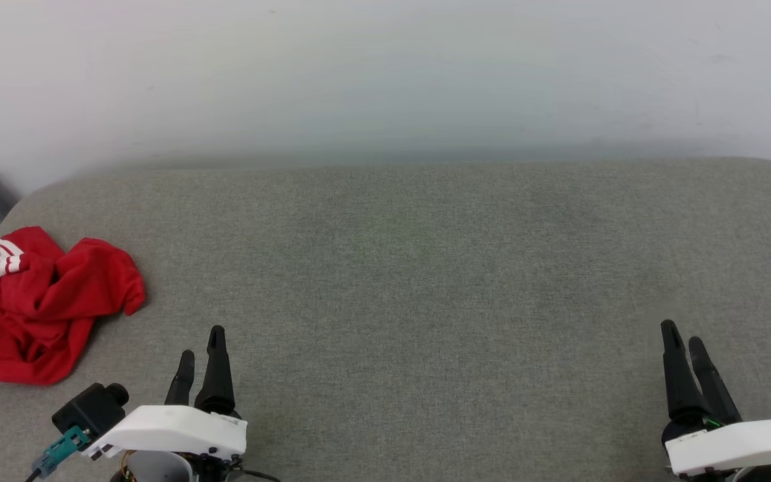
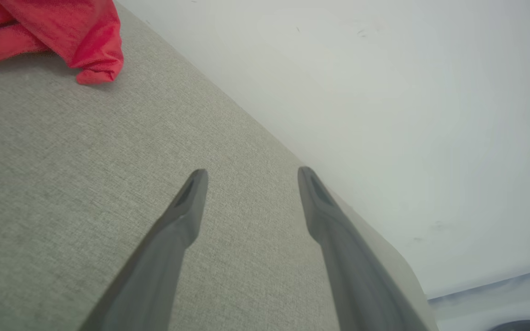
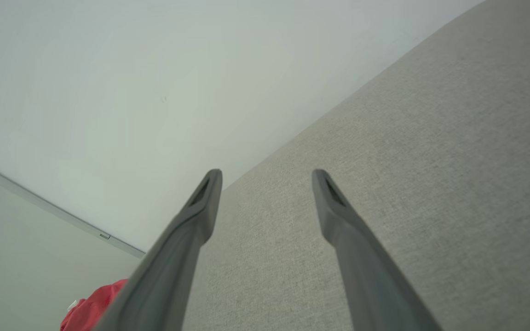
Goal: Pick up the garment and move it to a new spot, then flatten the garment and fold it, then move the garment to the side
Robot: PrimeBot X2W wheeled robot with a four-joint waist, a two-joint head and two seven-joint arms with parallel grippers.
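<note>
The garment (image 1: 51, 308) lies in a crumpled red heap at the far left of the desk (image 1: 425, 281), with one white striped sleeve poking out at its upper left. None of the chest print shows, since the cloth is bunched in on itself. The broad grey middle of the desk is presumably where the flattening and folding are meant to happen.

The left end effector (image 1: 201, 345) hovers near the front edge, just right of the heap and apart from it. Its fingers are spread to a moderate gap and hold nothing. The right end effector (image 1: 682, 335) sits well apart at the far right, its fingers likewise parted and empty (its wrist view catches a sliver of red at the bottom corner).

Both look parked in a ready pose, so the task seems barely begun, with the pickup not yet made. The left arm is the nearer one. I judge it the natural choice to reach over and pinch a raised fold.
</note>
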